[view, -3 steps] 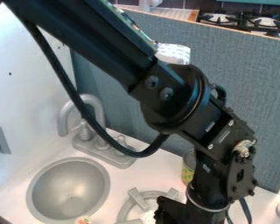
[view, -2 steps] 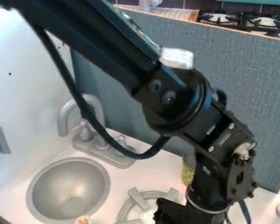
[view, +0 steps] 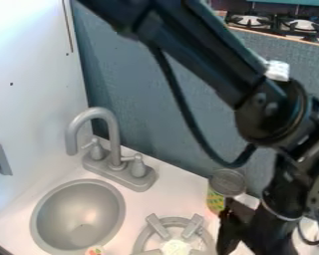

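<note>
Tin can (view: 223,189) with a yellow-and-green label stands upright on the white worktop (view: 169,174), near the foot of the blue-grey panel (view: 149,99), its round grey lid facing up. Right by it, down at the lower right, hangs the black claw (view: 234,230), partly cut off by the bottom edge of the view. From where I'm standing I can't tell how far open it is, or whether it has hold of anything; nor can I tell whether it touches the can. The black arm (view: 212,64) slants down from the top to the right, a thick cable (view: 189,112) looping beneath it.

Just left of the claw is a grey burner ring (view: 144,239) with raised bars and a pale centre. Farther left there's a round grey sink (view: 79,216), with a grey tap (view: 113,144) behind it, its spout curving over towards the left. A small, pale, colourful thing (view: 94,250) sits at the sink's near rim. Beyond the panel, up at the right, I can see a black stove (view: 275,22).
</note>
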Controlling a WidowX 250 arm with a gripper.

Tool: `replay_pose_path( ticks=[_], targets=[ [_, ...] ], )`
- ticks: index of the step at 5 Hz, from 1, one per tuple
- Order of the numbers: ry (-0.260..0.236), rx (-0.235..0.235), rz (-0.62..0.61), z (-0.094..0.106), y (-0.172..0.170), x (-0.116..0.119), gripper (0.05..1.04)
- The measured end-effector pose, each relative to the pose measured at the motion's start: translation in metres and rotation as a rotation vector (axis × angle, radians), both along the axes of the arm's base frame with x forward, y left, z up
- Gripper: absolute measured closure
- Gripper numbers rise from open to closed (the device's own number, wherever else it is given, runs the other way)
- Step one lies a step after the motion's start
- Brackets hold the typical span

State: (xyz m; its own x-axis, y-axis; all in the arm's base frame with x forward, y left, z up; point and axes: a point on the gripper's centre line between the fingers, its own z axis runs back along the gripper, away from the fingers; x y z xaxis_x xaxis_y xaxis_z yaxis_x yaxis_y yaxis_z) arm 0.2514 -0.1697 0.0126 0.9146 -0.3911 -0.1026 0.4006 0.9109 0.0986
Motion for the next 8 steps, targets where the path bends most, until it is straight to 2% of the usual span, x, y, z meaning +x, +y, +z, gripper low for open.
replay_pose_path(
  ticks=[1,3,5,7,8],
  targets=[
    [0.011,-0.031,-0.108,-0.012,-0.018,0.016,0.076],
    [0.072,-0.073,-0.195,-0.026,-0.031,0.018,0.076],
    [0.121,-0.076,-0.246,-0.044,-0.040,0.026,0.076],
    [0.124,-0.073,-0.239,-0.059,-0.046,0.034,0.110],
    [0.106,-0.090,-0.258,-0.065,-0.051,0.039,0.380]
  ],
)
